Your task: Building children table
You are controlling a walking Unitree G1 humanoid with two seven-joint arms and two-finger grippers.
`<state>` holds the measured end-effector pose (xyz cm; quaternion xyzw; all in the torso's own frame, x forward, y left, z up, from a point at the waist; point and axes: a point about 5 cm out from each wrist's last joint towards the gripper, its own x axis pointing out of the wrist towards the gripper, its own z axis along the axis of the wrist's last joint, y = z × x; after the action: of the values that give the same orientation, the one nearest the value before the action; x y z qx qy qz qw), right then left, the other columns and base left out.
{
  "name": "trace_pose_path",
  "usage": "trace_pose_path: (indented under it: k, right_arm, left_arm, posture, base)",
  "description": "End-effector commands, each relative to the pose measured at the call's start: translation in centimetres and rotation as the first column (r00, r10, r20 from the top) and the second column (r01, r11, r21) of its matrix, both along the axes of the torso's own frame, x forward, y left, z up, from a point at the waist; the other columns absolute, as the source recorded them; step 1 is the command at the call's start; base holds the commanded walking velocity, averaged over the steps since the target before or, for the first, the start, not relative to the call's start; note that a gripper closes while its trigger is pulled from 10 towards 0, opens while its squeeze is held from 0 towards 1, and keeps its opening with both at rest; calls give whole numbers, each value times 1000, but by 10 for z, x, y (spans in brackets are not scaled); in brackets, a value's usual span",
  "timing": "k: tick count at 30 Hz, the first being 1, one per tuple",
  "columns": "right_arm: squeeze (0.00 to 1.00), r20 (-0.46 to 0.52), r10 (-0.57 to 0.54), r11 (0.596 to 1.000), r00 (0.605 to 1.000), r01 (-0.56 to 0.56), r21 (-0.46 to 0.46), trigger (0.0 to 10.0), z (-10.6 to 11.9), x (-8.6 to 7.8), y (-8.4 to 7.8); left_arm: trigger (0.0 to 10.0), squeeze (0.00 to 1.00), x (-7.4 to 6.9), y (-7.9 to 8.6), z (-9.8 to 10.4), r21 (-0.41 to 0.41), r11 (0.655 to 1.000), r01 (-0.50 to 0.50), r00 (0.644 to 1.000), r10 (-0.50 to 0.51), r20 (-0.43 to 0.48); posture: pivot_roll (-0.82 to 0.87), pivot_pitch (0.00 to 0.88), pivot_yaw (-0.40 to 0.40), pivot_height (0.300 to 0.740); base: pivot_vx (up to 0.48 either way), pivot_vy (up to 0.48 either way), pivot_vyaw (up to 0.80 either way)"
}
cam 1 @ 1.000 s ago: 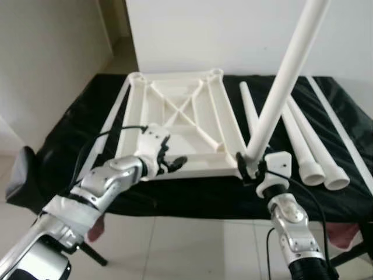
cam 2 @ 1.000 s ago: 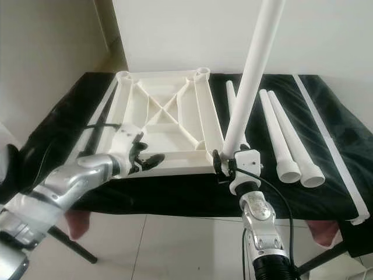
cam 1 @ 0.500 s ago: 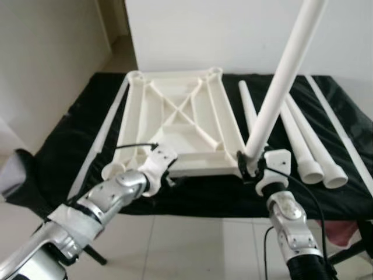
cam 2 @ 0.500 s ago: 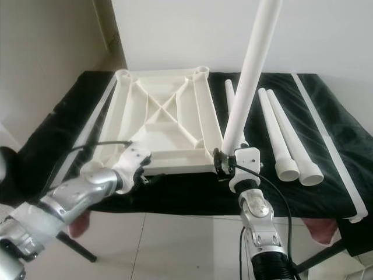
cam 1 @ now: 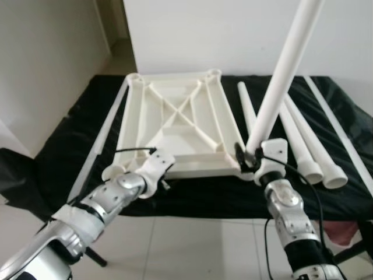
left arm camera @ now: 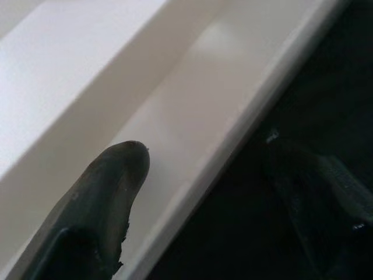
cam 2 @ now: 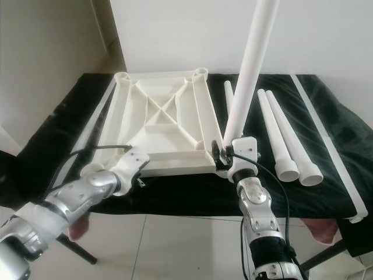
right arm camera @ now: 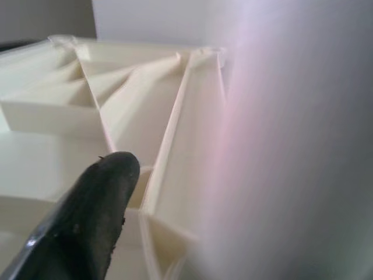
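Note:
A white table top (cam 1: 175, 119) lies upside down on the black-covered table (cam 1: 64, 146). My right gripper (cam 1: 247, 160) is shut on a white leg (cam 1: 280, 81), holding it nearly upright at the top's near right corner. In the right wrist view the leg (right arm camera: 303, 146) is close beside one black finger (right arm camera: 93, 210). My left gripper (cam 1: 164, 179) is at the near left edge, open. Its fingers (left arm camera: 99, 198) straddle the white rim (left arm camera: 233, 134), one inside and one over the black cloth.
Three loose white legs (cam 1: 297, 140) lie to the right of the top. Long white strips run along the left side (cam 1: 102, 134) and the right side (cam 1: 341, 134). A white wall stands behind the table and tiled floor (cam 1: 192, 245) lies in front.
My left gripper has dropped from above the near rim to the table top's near left edge. The right gripper and its leg have shifted slightly forward.

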<state>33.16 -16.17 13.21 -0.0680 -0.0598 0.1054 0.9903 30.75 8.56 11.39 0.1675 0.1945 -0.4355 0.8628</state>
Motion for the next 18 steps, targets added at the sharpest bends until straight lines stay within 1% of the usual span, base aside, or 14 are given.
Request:
trace_pose_path:
  k: [1, 2, 4, 5, 6, 8, 9, 10, 11, 13, 14, 15, 17, 18]
  right_arm:
    - [0, -45, 42, 999, 998, -43, -15, 10000, -7, 2, 5]
    - [0, -57, 69, 997, 996, -71, -24, 10000, -6, 7, 10]
    - [0, -62, 84, 996, 994, -86, -26, 10000, -5, 9, 12]
    - [0, -67, 115, 993, 991, -117, -26, 10000, -3, 15, 19]
    - [0, -67, 115, 993, 991, -117, -26, 10000, -3, 15, 19]
    - [0, -72, 151, 988, 986, -153, -35, 10000, 2, 24, 29]
    - [0, -72, 151, 988, 986, -153, -35, 10000, 2, 24, 29]
    - [0, -68, 158, 986, 985, -160, -38, 10000, 6, 29, 34]
    - [0, -68, 158, 986, 985, -160, -38, 10000, 6, 29, 34]
    - [0, -67, 159, 986, 985, -161, -32, 10000, 8, 33, 37]
    - [0, -65, 162, 986, 985, -164, -14, 10000, 9, 36, 40]
    - [0, -65, 162, 986, 985, -164, -14, 10000, 9, 36, 40]
    - [0, -47, 153, 988, 987, -154, -4, 10000, 10, 38, 42]
    - [0, -36, 146, 989, 989, -145, 4, 10000, 10, 38, 41]
  left_arm:
    - [10000, 0, -35, -21, 0, -184, 868, 461, 841, -493, -223]
    - [10000, 0, -40, -27, 1, -194, 854, 483, 828, -518, -216]
    - [10000, 0, -42, -29, 2, -193, 849, 491, 824, -525, -212]
    - [10000, 0, -45, -34, 3, -195, 842, 503, 818, -537, -206]
    - [10000, 0, -45, -34, 3, -195, 842, 503, 818, -537, -206]
    - [10000, 0, -50, -42, 6, -206, 831, 517, 810, -552, -196]
    - [10000, 0, -50, -42, 6, -206, 831, 517, 810, -552, -196]
    - [10000, 0, -54, -48, 10, -219, 823, 524, 806, -563, -184]
    - [10000, 0, -54, -48, 10, -219, 823, 524, 806, -563, -184]
    - [10000, 0, -58, -53, 14, -229, 815, 532, 801, -572, -177]
    - [10000, 0, -63, -59, 20, -253, 802, 541, 794, -586, -162]
    - [10000, 0, -63, -59, 20, -253, 802, 541, 794, -586, -162]
    - [10000, 0, -68, -65, 27, -270, 795, 543, 796, -590, -136]
    - [10000, 0, -66, -67, 29, -278, 808, 519, 814, -567, -128]
  posture:
    - [-47, 15, 53, 740]
    - [-41, 12, 50, 740]
    - [-41, 12, 50, 740]
    - [-40, 11, 48, 740]
    - [-40, 11, 48, 740]
    - [-39, 11, 46, 740]
    - [-39, 11, 46, 740]
    - [-36, 9, 45, 740]
    - [-36, 9, 45, 740]
    - [-36, 10, 45, 740]
    - [-33, 11, 40, 740]
    - [-33, 11, 40, 740]
    - [-30, 13, 37, 740]
    - [-29, 14, 36, 740]
  base:
    - [0, 0, 0]
    - [0, 0, 0]
    - [0, 0, 0]
    - [0, 0, 0]
    - [0, 0, 0]
    - [0, 0, 0]
    - [0, 0, 0]
    - [0, 0, 0]
    - [0, 0, 0]
    - [0, 0, 0]
    - [0, 0, 0]
    - [0, 0, 0]
    - [0, 0, 0]
    - [0, 0, 0]
